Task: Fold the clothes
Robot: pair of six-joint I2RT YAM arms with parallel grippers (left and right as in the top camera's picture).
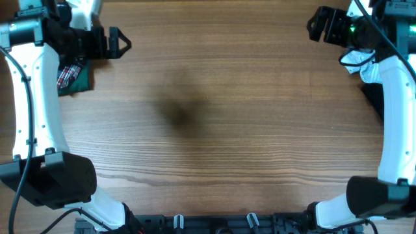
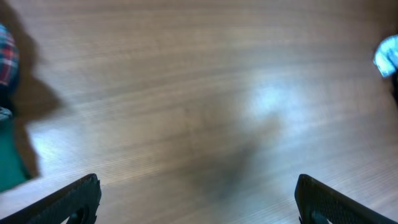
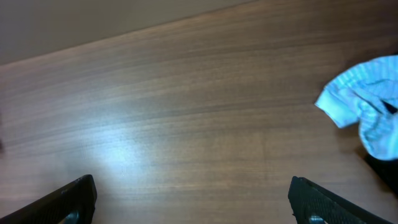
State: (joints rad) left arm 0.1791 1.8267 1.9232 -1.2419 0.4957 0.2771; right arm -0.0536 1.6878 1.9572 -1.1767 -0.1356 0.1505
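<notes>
Where the left arm [image 1: 29,91] stands, plaid clothes [image 1: 70,75] lie — partly hidden.

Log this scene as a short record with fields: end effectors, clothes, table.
left end effector: open, empty, far-left corner
right end effector: open, empty, far-right corner
left clothes: plaid garment and green garment together beside the left arm
right clothes: light blue garment, bunched, next to dark fabric
table: wood grain, clothes only at its two sides

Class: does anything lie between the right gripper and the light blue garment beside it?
Nothing visible. Only bare table lies between the open right gripper and the light blue garment.
</notes>
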